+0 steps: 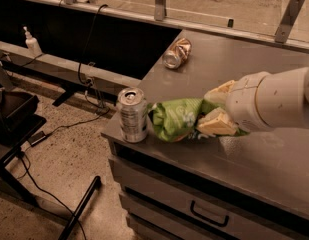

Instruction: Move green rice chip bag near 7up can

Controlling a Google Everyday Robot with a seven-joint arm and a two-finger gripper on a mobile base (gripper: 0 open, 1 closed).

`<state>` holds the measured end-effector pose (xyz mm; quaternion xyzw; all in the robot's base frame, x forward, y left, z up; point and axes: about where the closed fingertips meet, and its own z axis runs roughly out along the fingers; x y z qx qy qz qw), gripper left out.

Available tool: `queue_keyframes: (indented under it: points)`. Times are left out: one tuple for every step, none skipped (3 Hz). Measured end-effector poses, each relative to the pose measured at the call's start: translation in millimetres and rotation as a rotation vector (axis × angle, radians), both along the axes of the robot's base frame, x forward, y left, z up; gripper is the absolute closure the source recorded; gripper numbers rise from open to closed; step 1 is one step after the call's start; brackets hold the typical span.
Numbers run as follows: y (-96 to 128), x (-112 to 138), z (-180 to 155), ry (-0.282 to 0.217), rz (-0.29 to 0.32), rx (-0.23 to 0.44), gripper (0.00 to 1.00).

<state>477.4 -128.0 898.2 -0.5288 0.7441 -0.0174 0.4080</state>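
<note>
Green rice chip bag (175,118) being released, just beside 7up can (132,115).
Gripper (214,109) at bag's 3 o'clock end, fingers (217,124) opening; can upright at 9 o'clock.

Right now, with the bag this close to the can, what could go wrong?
The can stands at the counter's front corner. The bag, being released by the hand, is right beside it, so any push toward it could tip the can off the edge. On release, the crinkly bag might spring or slide into the can.
</note>
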Motion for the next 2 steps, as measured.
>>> queue_keyframes:
  points:
    - [1.7,-0.5,1.4,-0.002,0.002,-0.003,0.0]
    - [1.7,-0.5,1.4,-0.002,0.002,-0.003,0.0]
